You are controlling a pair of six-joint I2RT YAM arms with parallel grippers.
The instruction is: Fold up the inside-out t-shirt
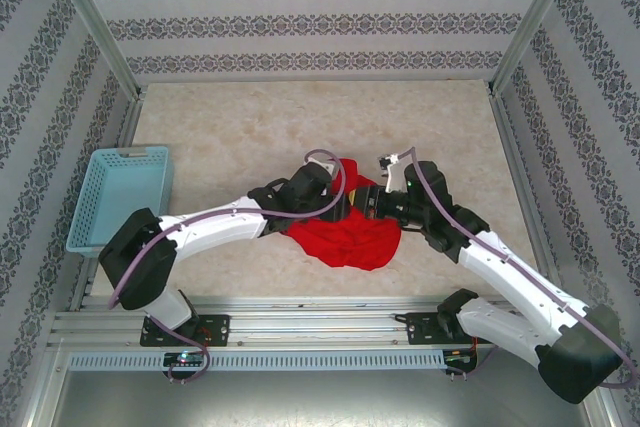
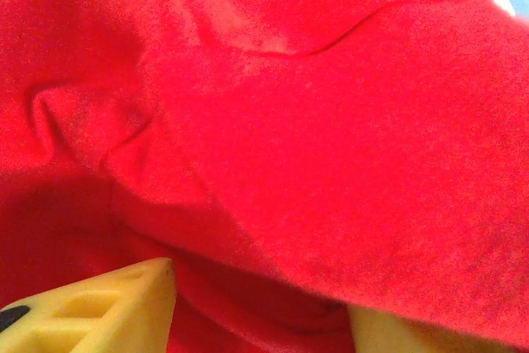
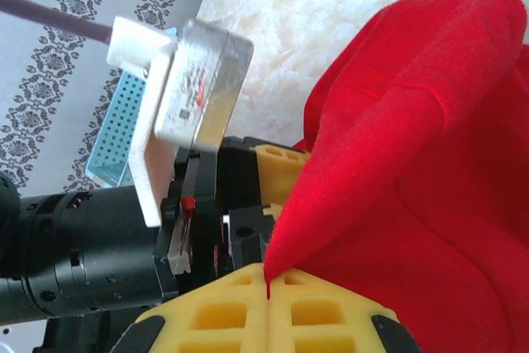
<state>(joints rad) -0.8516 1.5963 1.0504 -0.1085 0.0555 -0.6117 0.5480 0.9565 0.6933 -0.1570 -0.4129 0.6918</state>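
The inside-out t-shirt [image 1: 345, 239] is a bright red bunched heap on the table [image 1: 230, 137], between my two grippers. In the top view my left gripper [image 1: 343, 201] reaches into its upper left part and my right gripper [image 1: 373, 203] meets it from the right. In the left wrist view the yellow fingers [image 2: 116, 307] of the left gripper [image 2: 260, 307] stand apart, with the t-shirt [image 2: 331, 146] draped loosely over and between them. My right gripper [image 3: 269, 280] is shut on a pinched fold of the t-shirt [image 3: 413, 163], close beside the left gripper's yellow finger [image 3: 281, 163].
A light blue mesh basket [image 1: 120, 197] stands at the table's left edge, also seen behind the left wrist [image 3: 116, 130]. Patterned walls and metal frame posts close in the table on three sides. Bare marbled tabletop lies beyond the shirt.
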